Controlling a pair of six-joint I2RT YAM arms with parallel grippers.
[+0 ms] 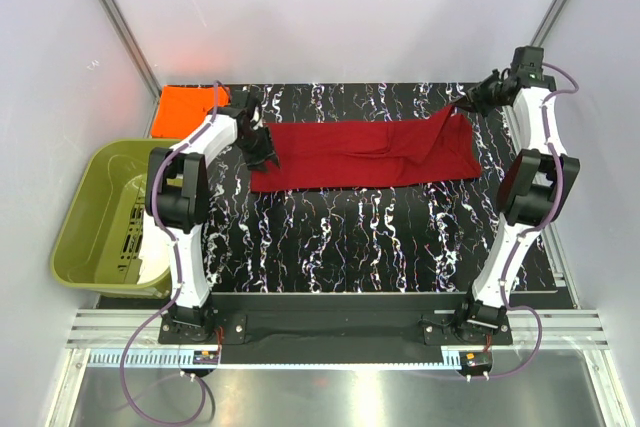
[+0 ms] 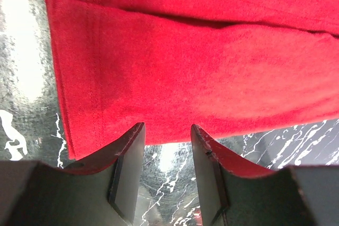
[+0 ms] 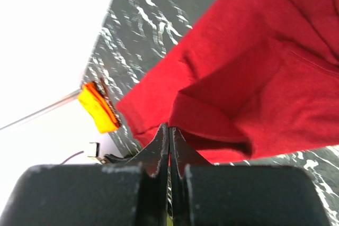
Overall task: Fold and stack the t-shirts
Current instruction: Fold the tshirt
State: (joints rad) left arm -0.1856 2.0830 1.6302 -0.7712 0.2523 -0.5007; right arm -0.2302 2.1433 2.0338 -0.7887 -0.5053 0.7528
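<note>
Two shirts make up the job, and by the look of it one is done. The bright orange cloth t-shirt (image 1: 188,107) lies as a compact folded square just past the left end of the dark crimson red cloth t-shirt (image 1: 360,152), a little farther from the arm bases. The crimson shirt is only part folded. It lies as a long band across the black white-veined tabletop (image 1: 380,237), with creases running along its length and its sides seemingly turned in.

The left gripper (image 2: 167,128) hangs over the crimson shirt's left end, near the hem. Its jaws are spread partway and hold nothing, and the cloth edge lies just beyond the fingertips. The right gripper (image 3: 168,128) is at the crimson shirt's far right corner with its jaws pressed together. It seems to pinch that corner, which rises off the table toward it.

What looks to be left is folding the band across its length into a square, then setting it on the orange shirt.

The olive-green plastic tub (image 1: 75,227) sits off the crimson shirt's left end, nearer the arm bases. No shirt shows inside it, only its ribbed wall and a pale patch low down that I cannot identify. The left arm hides part of its inside.
</note>
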